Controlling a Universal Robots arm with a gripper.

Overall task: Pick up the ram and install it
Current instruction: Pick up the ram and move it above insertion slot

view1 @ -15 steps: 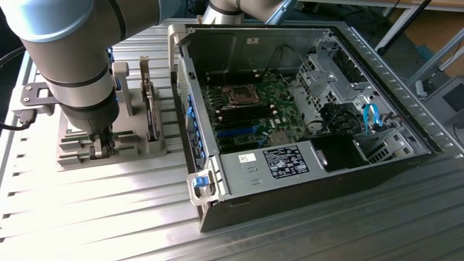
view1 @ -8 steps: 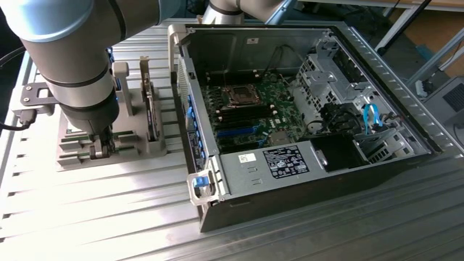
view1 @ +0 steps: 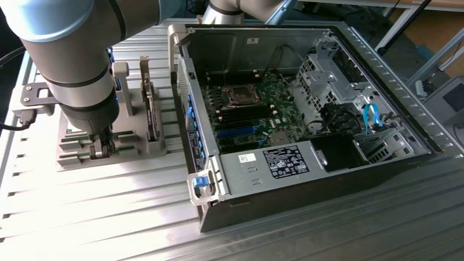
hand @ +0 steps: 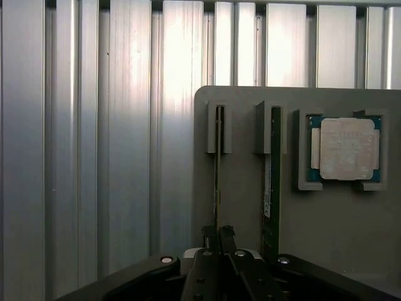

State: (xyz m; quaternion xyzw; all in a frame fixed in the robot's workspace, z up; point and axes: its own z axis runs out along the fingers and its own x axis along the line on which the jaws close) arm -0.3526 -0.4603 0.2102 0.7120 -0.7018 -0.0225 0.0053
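Note:
The ram (hand: 218, 163) stands on edge in a slot of the grey holder (hand: 244, 207), showing as a thin line from above. My gripper (hand: 217, 231) is down over its middle, fingers pressed together on the thin board. In the exterior view the gripper (view1: 104, 148) reaches into the holder (view1: 80, 159) at that view's left, and the arm hides only the ram's middle there.
A thicker green-edged board (hand: 274, 175) stands in the neighbouring slot, and a square silver processor (hand: 346, 149) lies in a recess beyond it. A tall dark card (view1: 149, 103) stands in the holder. The open computer case (view1: 406, 109) with its motherboard (view1: 250, 106) lies to the exterior view's right.

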